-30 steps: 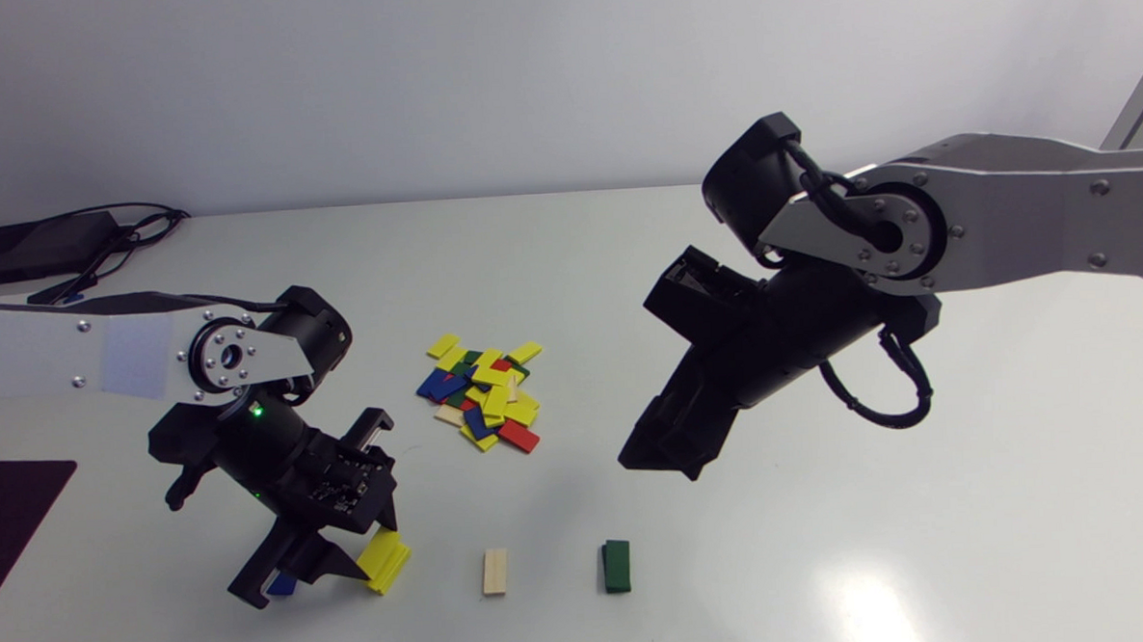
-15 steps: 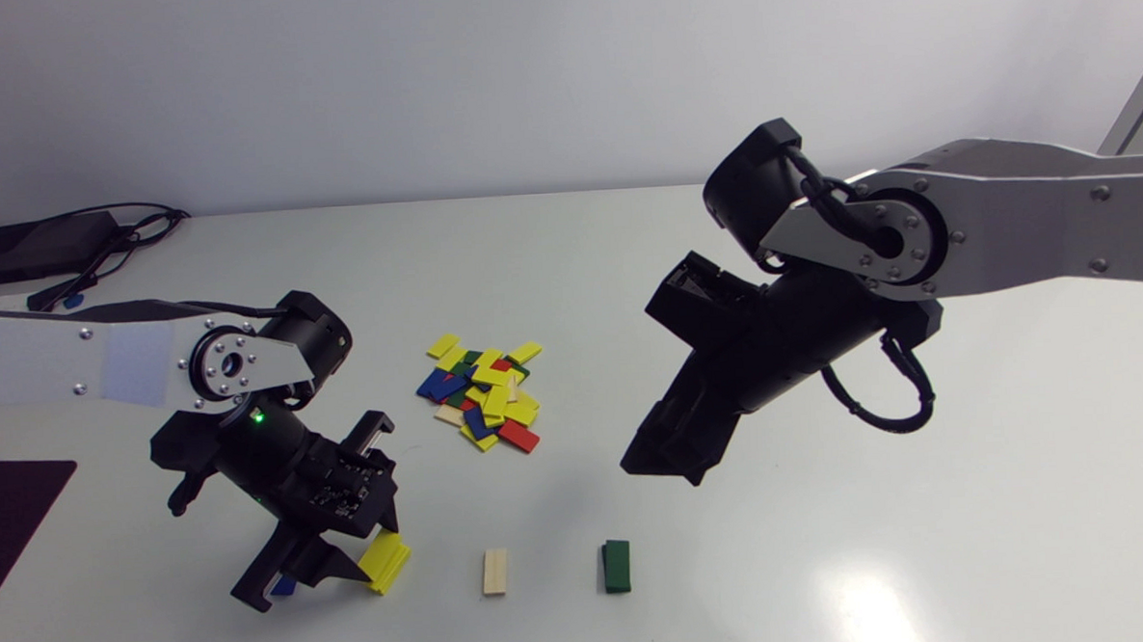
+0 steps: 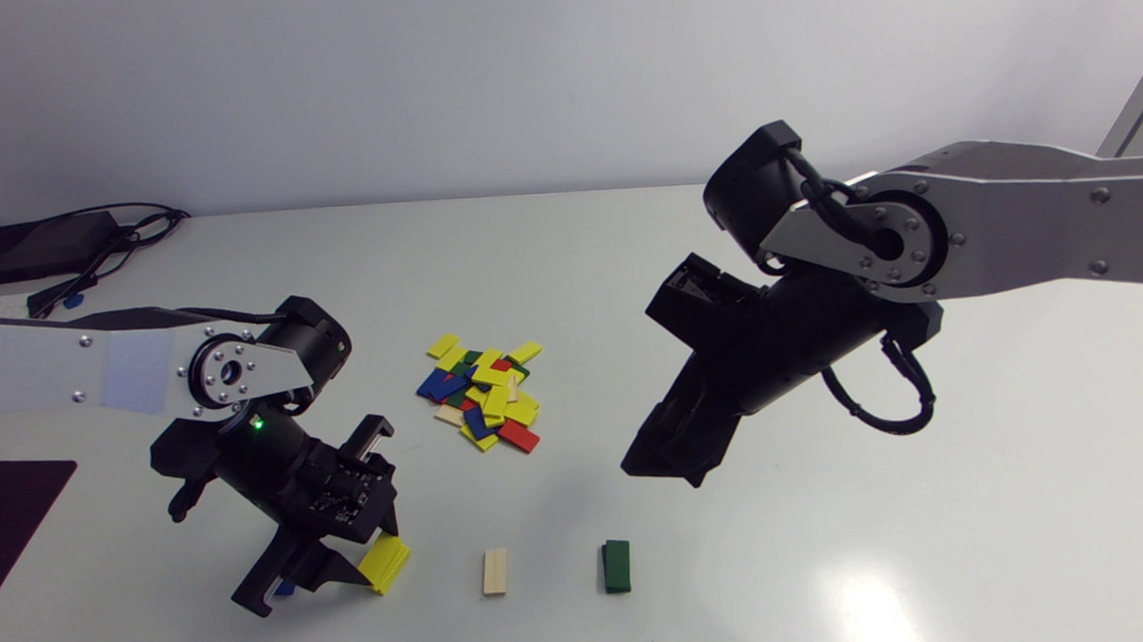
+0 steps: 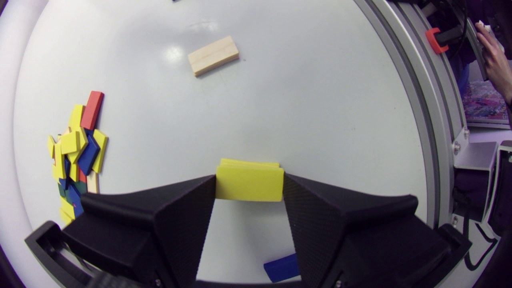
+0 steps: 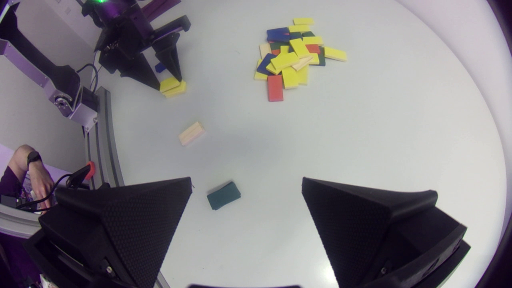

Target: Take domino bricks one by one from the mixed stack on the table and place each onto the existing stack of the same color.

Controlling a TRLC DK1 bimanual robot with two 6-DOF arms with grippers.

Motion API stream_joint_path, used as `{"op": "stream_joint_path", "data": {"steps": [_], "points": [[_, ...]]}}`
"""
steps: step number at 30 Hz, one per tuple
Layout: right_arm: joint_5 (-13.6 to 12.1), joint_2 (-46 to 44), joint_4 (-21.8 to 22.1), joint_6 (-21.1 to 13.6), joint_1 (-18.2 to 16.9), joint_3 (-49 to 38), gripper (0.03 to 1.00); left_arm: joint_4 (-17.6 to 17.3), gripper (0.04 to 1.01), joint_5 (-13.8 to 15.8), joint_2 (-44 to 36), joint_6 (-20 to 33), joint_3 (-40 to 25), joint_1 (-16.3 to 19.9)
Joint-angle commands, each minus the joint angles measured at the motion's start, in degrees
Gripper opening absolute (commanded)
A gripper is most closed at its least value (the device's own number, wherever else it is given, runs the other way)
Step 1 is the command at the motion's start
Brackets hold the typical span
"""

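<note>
White tabletop (image 3: 927, 498) carries everything; along its near edge runs a row of small stacks. At the left end of that row the left gripper (image 3: 305, 585) points down, its fingers pinched narrowly on the two short ends of a yellow domino brick (image 4: 249, 185); the brick is held flat, directly over the yellow stack (image 4: 248, 162), whose edge peeks out just ahead of it; whether the two touch I cannot tell. A single blue brick (image 4: 282, 267) lies on the table under this gripper, beside one finger. Further right in the row sits the pale wooden stack (image 3: 495, 570), then the dark green stack (image 3: 617, 565), each well apart from its neighbour. A dark mat (image 3: 6, 519) lies at the table's left edge. Farther back, the right gripper (image 3: 660, 471) hangs above the table, tilted down, fingers spread wide with nothing between them. Mid-table, between the two arms, lies the mixed pile (image 3: 483, 397) of yellow, blue, red, green and pale bricks; at the far left corner rests a black power adapter (image 3: 36, 248) with its cables (image 3: 133, 229).
</note>
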Motion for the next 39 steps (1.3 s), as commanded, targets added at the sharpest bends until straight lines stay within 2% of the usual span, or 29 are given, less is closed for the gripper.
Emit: {"op": "stream_joint_path", "data": {"steps": [1, 26, 28, 35, 37, 39], "points": [[-0.27, -0.63, 0.29, -0.27, 0.36, -1.88, 0.967, 0.06, 0.505, -0.18, -0.36, 1.38, -1.47, 0.21], [-0.36, -0.63, 0.73, -0.18, 0.45, -2.32, 0.966, 0.32, 0.52, -0.18, 0.34, 1.64, -1.3, 0.21], [-0.27, -0.63, 0.73, -0.1, 0.45, -2.32, 0.967, 0.24, 0.626, -0.27, 0.34, 1.64, -1.21, 0.21], [-0.27, -0.63, 0.73, -0.1, 0.45, -2.23, 0.966, 0.24, 0.769, -0.27, 0.87, 1.73, -1.12, 0.21], [-0.27, -0.63, 0.64, -0.1, 0.45, -2.05, 0.966, 0.24, 0.872, -0.27, 0.87, 1.64, -1.03, 0.12], [-0.27, -0.63, 0.56, -0.1, 0.45, -1.97, 0.966, 0.15, 0.92, -0.27, 0.87, 1.56, -0.86, 0.12]]}}
